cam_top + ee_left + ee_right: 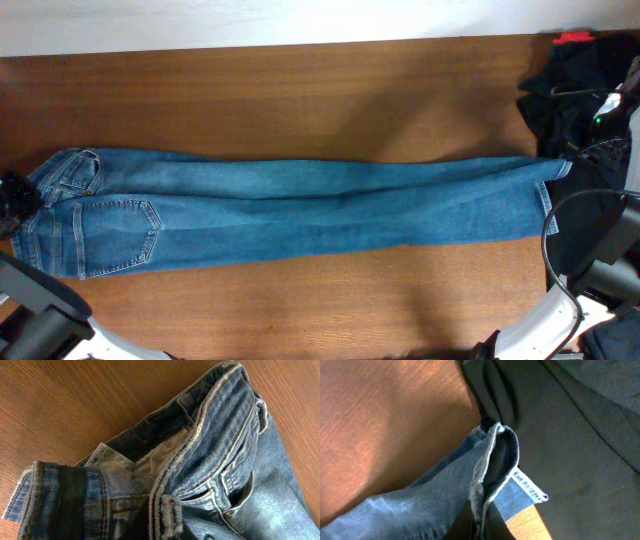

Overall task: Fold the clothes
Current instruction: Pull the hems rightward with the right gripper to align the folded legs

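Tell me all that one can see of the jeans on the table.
The jeans are medium-blue denim with faded patches and tan stitching. They lie flat, stretched full length across the wooden table, legs together, waistband at the left, hems at the right. One stitched back pocket faces up. The left pincer grips the waistband; a hem is pinched up beside dark cloth.

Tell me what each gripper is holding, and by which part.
Both hold the jeans: left gripper pinches the waistband, right gripper pinches a leg hem.
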### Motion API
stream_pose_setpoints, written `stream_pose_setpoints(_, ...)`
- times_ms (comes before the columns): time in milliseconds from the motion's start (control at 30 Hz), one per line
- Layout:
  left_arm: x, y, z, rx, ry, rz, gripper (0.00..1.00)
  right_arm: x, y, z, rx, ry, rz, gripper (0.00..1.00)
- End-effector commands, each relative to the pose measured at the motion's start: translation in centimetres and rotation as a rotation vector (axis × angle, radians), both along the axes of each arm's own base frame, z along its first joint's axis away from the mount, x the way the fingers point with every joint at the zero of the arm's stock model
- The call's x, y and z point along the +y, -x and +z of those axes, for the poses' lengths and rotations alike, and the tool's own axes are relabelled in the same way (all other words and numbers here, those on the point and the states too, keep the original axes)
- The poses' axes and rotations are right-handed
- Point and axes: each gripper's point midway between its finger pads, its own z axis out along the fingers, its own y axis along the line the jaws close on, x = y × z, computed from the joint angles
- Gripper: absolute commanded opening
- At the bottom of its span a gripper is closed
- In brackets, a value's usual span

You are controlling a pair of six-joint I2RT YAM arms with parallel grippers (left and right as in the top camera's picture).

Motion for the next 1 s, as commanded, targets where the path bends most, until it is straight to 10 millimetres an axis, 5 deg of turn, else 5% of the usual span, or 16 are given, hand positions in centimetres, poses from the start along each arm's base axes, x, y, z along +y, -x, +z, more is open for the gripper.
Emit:
stream_pose_setpoints(0, 0.9, 0.1, 0.5, -0.011, -0.020, 0.024, 0.09, -0.3, -1.9, 1.7, -0.099, 0.019, 0.022, 0.04)
stream_pose_setpoints(200, 1.3, 0.4, 0.5, -0.010, -0.028, 0.035, 0.09, 1.0, -5.0, 5.5, -0.281, -0.042, 0.116, 0.04)
stream_pose_setpoints(300, 1.4, 0.4, 0.5, -0.011, -0.029, 0.035, 0.09, 0.4, -2.4, 4.0, -0.141, 0.007, 0.109, 0.04)
stream_pose_setpoints(400, 1.4, 0.3, 0.6, -0.014, -0.032, 0.035, 0.09, -1.6, 2.7, 1.7, 0.127, 0.125, 0.069, 0.04)
stream_pose_setpoints(633, 1.4, 0.3, 0.6, -0.014, -0.032, 0.035, 0.09, -0.6, 8.0, -3.6, 0.355, 0.069, 0.072, 0.16)
stream_pose_setpoints(700, 1.4, 0.3, 0.6, -0.014, -0.032, 0.035, 0.09, -0.8, 8.9, -4.0, 0.378, 0.050, 0.058, 0.30)
stream_pose_setpoints(967, 1.4, 0.3, 0.6, -0.014, -0.032, 0.035, 0.09, -3.2, 12.3, -3.8, 0.430, 0.027, -0.106, 0.32)
